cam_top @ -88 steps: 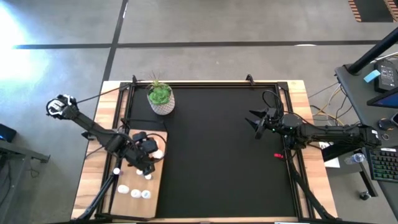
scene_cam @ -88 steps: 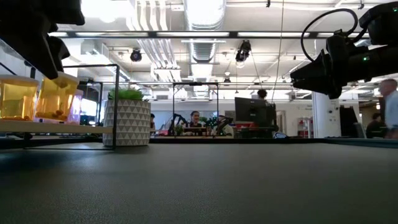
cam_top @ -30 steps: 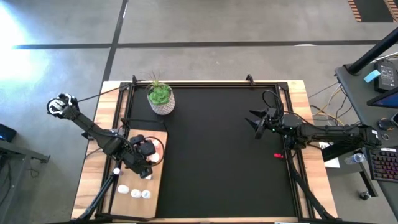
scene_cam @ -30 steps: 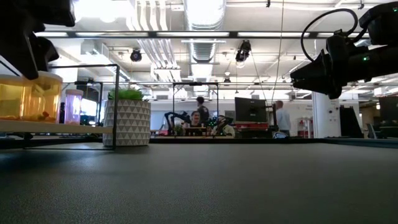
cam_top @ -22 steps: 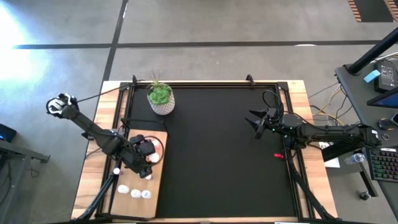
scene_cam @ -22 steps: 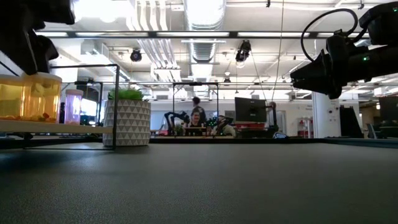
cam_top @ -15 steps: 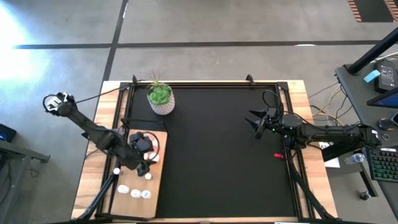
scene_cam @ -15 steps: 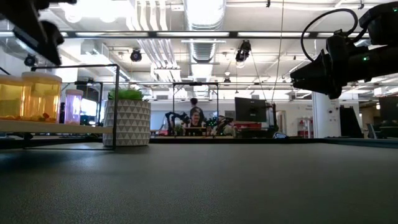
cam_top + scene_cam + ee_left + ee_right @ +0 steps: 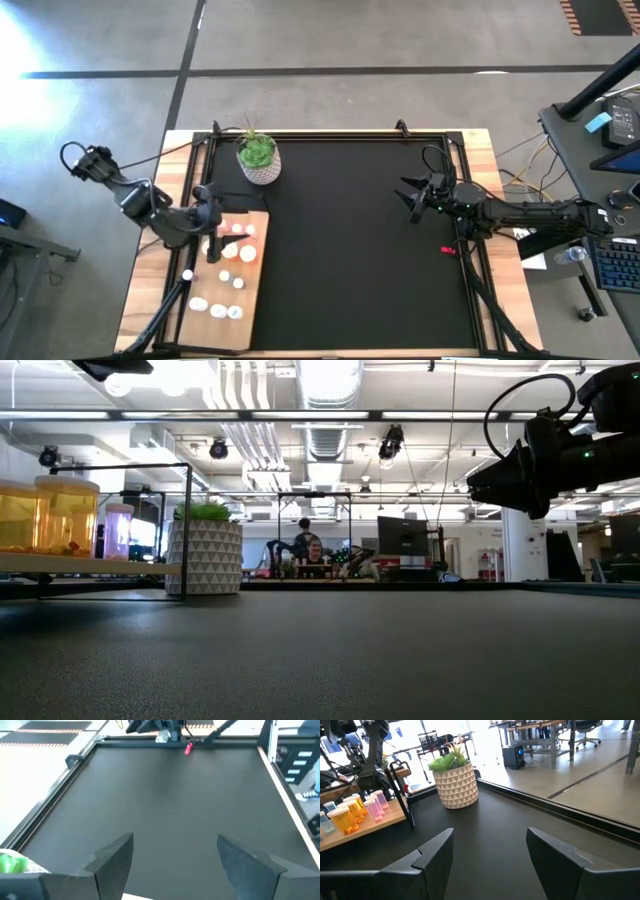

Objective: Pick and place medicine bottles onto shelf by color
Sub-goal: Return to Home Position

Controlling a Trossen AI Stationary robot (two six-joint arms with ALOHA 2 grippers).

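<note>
The left gripper hovers over the far end of the shelf, on the side nearest the potted plant. Its fingers are spread wide with nothing between them, and its wrist camera looks out across the black mat. About 10 medicine bottles stand on the board, all upright as far as the caps show from above. At table height 2 orange bottles stand side by side with a pink bottle just beyond them. The right wrist camera adds more pink bottles and a clear bluish bottle at the edge of its picture. No bottle shows on the mat, so the sorting looks finished and what remains is getting the arm home. The right gripper waits above the mat's right side, well apart from the shelf, its fingers also parted and empty. The risk lies with the left arm. Its fingers sit right over the pink caps, and a swing toward its base made too low could clip them. These bottles look light and narrow-footed, so 1 knock might topple several and spoil the colour rows. The dark frame post beside the shelf and the plant pot are close enough to catch an elbow too, so lifting clear before turning seems the safer path.
</note>
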